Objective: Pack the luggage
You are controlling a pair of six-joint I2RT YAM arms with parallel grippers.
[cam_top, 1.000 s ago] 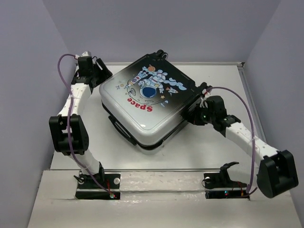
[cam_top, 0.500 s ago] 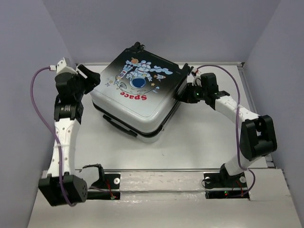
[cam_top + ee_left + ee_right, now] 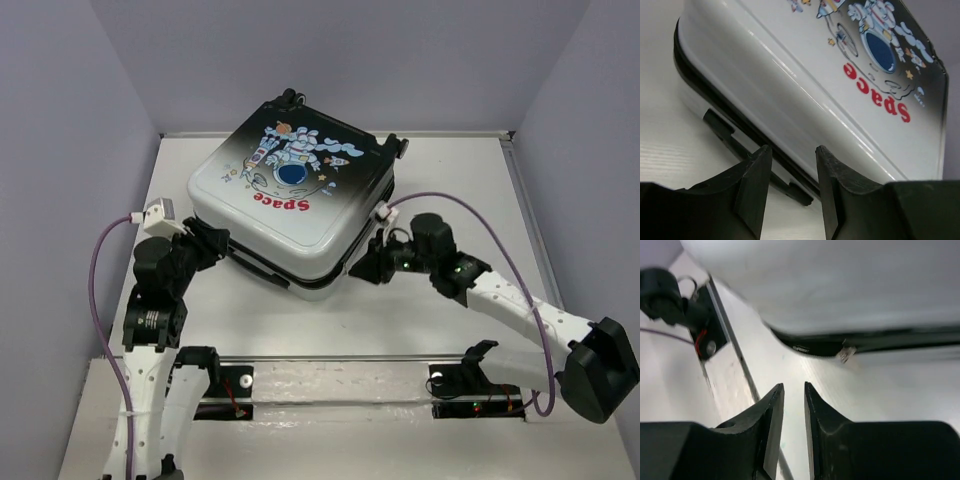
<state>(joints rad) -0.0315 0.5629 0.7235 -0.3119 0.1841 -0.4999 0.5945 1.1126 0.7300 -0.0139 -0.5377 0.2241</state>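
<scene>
The luggage (image 3: 290,195) lies flat and closed at the middle back of the table, astronaut print and red "Space" facing up. My left gripper (image 3: 213,246) is open and empty at its near left side, close to the black side handle (image 3: 735,142). In the left wrist view the shell (image 3: 840,75) fills the space above the jaws, and the left gripper (image 3: 792,152) holds nothing. My right gripper (image 3: 366,268) is by the near right corner, well above the table. In the right wrist view the right gripper (image 3: 793,387) has its jaws slightly apart and empty, below the shell (image 3: 840,285) and a zipper pull (image 3: 846,354).
The white table (image 3: 440,300) is walled by lilac panels on the left, back and right. The arm base brackets (image 3: 205,385) sit on a raised strip at the near edge. One bracket shows in the right wrist view (image 3: 700,327). Purple cables loop from both wrists.
The luggage slid back and turned a little, then stayed still. Both grippers came to its near side: left to the handle side, right to the near right corner.
</scene>
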